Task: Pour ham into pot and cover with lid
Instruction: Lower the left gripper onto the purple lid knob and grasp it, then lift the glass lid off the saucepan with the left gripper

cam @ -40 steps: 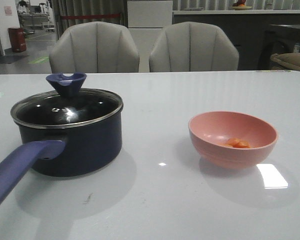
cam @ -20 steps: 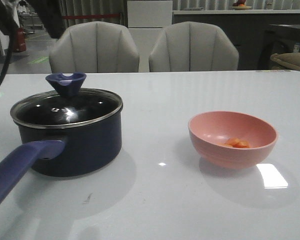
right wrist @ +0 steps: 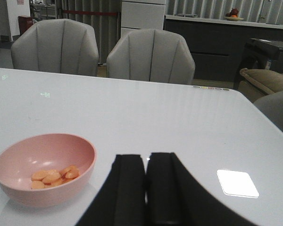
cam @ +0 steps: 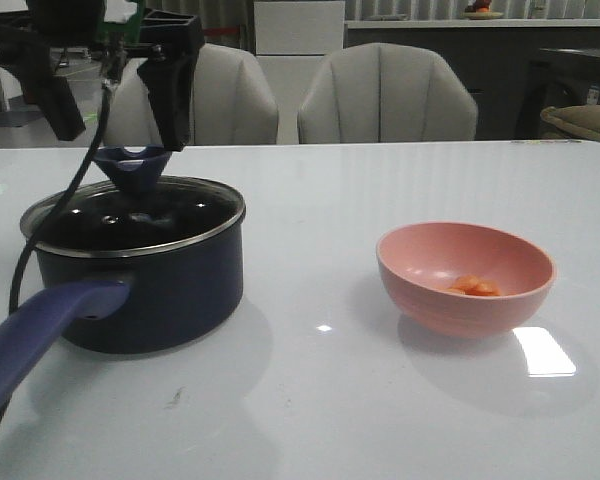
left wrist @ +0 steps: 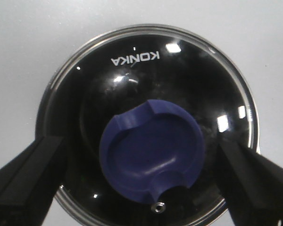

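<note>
Your left gripper (left wrist: 141,176) has just arrived above the pot (cam: 140,275), fingers spread wide and empty, the lid's (left wrist: 151,141) blue knob (left wrist: 153,155) between them. So lid removal comes first. Your right gripper (right wrist: 146,188) is pressed closed, empty; ham (right wrist: 54,176) waits in the pink bowl (right wrist: 19,183) beside it.

The left gripper (cam: 115,90) is built of matte black parts with broad, wedge-shaped jaws; a dark cable (cam: 55,215) is hung from it. The right gripper (right wrist: 146,188) is likewise black.
</note>
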`<action>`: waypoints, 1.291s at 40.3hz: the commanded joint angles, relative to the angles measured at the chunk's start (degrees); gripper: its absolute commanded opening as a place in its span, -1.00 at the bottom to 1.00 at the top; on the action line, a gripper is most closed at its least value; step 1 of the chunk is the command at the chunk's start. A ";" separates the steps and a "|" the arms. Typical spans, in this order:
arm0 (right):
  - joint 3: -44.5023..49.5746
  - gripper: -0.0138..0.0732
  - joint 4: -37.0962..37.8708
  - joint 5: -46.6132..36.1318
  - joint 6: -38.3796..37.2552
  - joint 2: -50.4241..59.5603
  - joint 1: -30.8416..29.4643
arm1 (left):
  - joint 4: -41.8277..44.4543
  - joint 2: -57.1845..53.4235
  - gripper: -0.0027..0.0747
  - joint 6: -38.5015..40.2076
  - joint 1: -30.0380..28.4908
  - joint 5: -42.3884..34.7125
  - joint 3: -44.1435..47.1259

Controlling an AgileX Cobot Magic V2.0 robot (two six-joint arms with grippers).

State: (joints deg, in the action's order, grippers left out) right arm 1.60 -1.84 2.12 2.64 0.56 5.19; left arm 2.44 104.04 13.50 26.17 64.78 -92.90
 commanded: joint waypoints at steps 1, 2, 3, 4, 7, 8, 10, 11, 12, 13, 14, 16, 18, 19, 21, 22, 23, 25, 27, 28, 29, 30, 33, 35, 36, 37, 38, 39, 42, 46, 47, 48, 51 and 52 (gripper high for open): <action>-0.35 -0.32 0.47 -4.94 0.45 1.19 -0.27 | -1.87 -1.32 0.81 0.81 0.50 -0.87 -2.13; -0.35 -0.32 0.47 -4.94 0.45 1.19 -0.27 | -2.03 -1.05 0.81 0.93 0.50 -0.87 -2.13; -0.35 -0.32 0.47 -4.94 0.45 1.19 -0.27 | -2.44 -0.87 0.80 1.04 0.50 -0.87 -2.13; -0.35 -0.32 0.47 -4.94 0.45 1.19 -0.27 | -2.44 -0.56 0.79 1.29 0.50 -0.87 -2.13; -0.35 -0.32 0.47 -4.94 0.45 1.19 -0.27 | -2.44 0.11 0.74 2.52 0.50 -0.87 -2.13; -0.35 -0.32 0.47 -4.94 0.45 1.19 -0.27 | -2.44 0.12 0.70 2.71 0.50 -0.97 -2.13; -0.35 -0.32 0.47 -4.94 0.45 1.19 -0.27 | -2.44 0.32 0.61 2.71 0.50 -1.27 -2.13; -0.35 -0.32 0.47 -4.94 0.45 1.19 -0.27 | -2.44 0.32 0.55 2.71 0.50 -1.52 -2.13; -0.35 -0.32 0.47 -4.94 0.45 1.19 -0.27 | -2.44 0.32 0.50 2.71 0.50 -1.51 -2.13; -0.35 -0.32 0.47 -4.94 0.45 1.19 -0.27 | -2.75 0.32 0.44 2.71 0.50 -1.64 -2.13; -0.35 -0.32 0.47 -4.94 0.45 1.19 -0.27 | -2.75 0.32 0.38 2.71 0.50 -1.64 -2.13; -0.35 -0.32 0.47 -4.94 0.45 1.19 -0.27 | -2.75 0.32 0.22 2.71 0.50 -1.76 -2.13; -0.35 -0.32 0.47 -4.94 0.45 1.19 -0.27 | -2.75 0.32 0.07 2.71 0.50 -1.76 -2.13; -0.35 -0.32 0.47 -4.94 0.45 1.19 -0.27 | -2.75 0.32 0.02 2.71 0.50 -1.65 -2.13; -0.35 -0.32 0.47 -4.94 0.45 1.19 -0.27 | -2.75 0.32 -0.09 2.71 0.50 -1.65 -2.13; -0.35 -0.32 0.47 -4.94 0.45 1.19 -0.27 | -2.75 0.32 -0.13 2.71 0.50 -1.65 -2.13; -0.35 -0.32 0.47 -4.94 0.45 1.19 -0.27 | -2.75 0.32 -0.16 2.71 0.50 -1.65 -2.13; -0.35 -0.32 0.47 -4.94 0.45 1.19 -0.27 | -2.75 0.32 -0.18 2.71 0.50 -1.65 -2.13; -0.35 -0.32 0.47 -4.94 0.45 1.19 -0.27 | -2.44 0.32 -0.18 2.71 0.50 -1.65 -2.13; -0.35 -0.32 0.47 -4.94 0.45 1.19 -0.27 | -2.44 0.32 -0.18 2.71 0.50 -1.65 -2.13; -0.35 -0.32 0.47 -4.94 0.45 1.19 -0.27 | -2.44 0.32 -0.18 2.71 0.50 -1.65 -2.13; -0.35 -0.32 0.47 -4.94 0.45 1.19 -0.27 | -2.44 0.32 -0.18 2.71 0.50 -1.65 -2.13; -0.35 -0.32 0.47 -4.94 0.45 1.19 -0.27 | -2.44 0.32 -0.18 2.71 0.50 -1.65 -2.13; -0.35 -0.32 0.47 -4.94 0.45 1.19 -0.27 | -2.44 0.32 -0.18 2.71 0.50 -1.65 -2.13; -0.35 -0.32 0.47 -4.94 0.45 1.19 -0.27 | -2.44 0.32 -0.18 2.71 0.50 -1.65 -2.13; -0.35 -0.32 0.47 -4.94 0.45 1.19 -0.27 | -2.44 0.20 -0.18 2.71 0.50 -1.53 -2.13; -0.35 -0.32 0.47 -4.94 0.45 1.19 -0.27 | -2.44 0.21 -0.18 2.71 0.50 -1.52 -2.13; -0.35 -0.32 0.47 -4.94 0.45 1.19 -0.27 | -2.44 -0.04 -0.18 2.71 0.50 -1.43 -2.13; -0.35 -0.32 0.47 -4.94 0.45 1.19 -0.27 | -1.63 -0.59 -0.18 2.71 0.50 -1.55 -2.13; -0.35 -0.32 0.47 -4.94 0.45 1.19 -0.27 | -1.58 -2.41 -0.18 2.16 0.50 -2.21 -2.13; -0.35 -0.32 0.47 -4.94 0.45 1.19 -0.27 | -1.49 -2.78 -0.18 1.89 0.50 -2.33 -2.13; -0.35 -0.32 0.47 -4.94 0.45 1.19 -0.27 | -1.32 -3.23 -0.18 1.52 0.50 -2.48 -2.13; -0.35 -0.32 0.47 -4.94 0.45 1.19 -0.27 | -0.20 -4.84 -0.18 0.77 0.18 -2.61 -2.13; -0.35 -0.32 0.47 -4.94 0.45 1.19 -0.27 | 0.22 -5.16 -0.18 0.77 -0.15 -2.41 -2.13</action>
State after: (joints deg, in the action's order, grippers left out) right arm 1.60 -1.84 2.12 2.64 0.56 5.19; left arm 1.22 104.18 14.79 26.17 64.58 -93.15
